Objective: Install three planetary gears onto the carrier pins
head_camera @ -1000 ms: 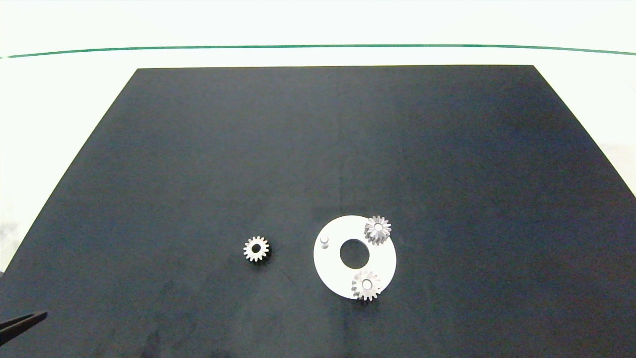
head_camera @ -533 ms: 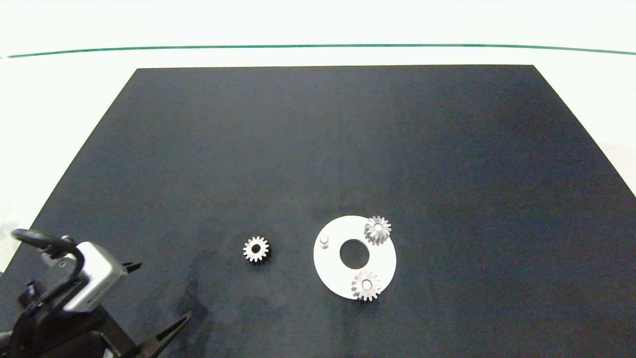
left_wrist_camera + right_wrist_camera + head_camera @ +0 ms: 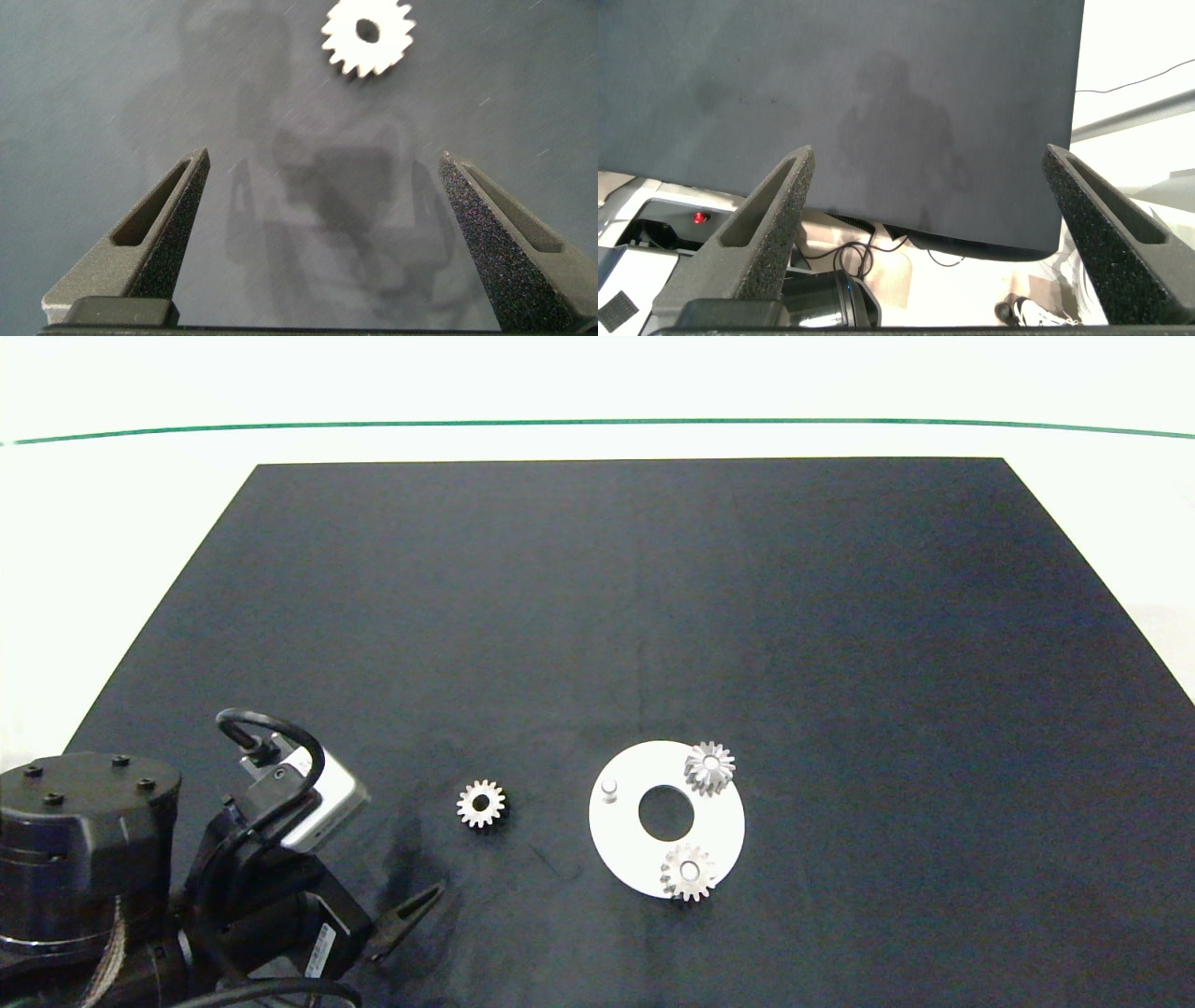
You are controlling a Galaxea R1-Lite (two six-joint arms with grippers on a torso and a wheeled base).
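Lying flat across the pale worktop [image 3: 1074,439]: a large black rectangular mat [image 3: 635,616]. Reaching in over the mat's near left corner: the dark left arm, its left gripper [image 3: 322,233] hanging spread wide and empty, near the loose gear. Hanging off the mat's edge, out of the head view: the right gripper [image 3: 924,243], also spread wide, gripping nothing. Resting on the mat: a flat white round disc [image 3: 719,821] with a central hole. Sitting on two of its carrier pins: two small silver toothed planetary gears [image 3: 709,767], [image 3: 689,871]. Standing bare: the third short silvery pin [image 3: 610,789]. Lying flat on the mat, beside the disc but apart from it: the third gear [image 3: 482,804].
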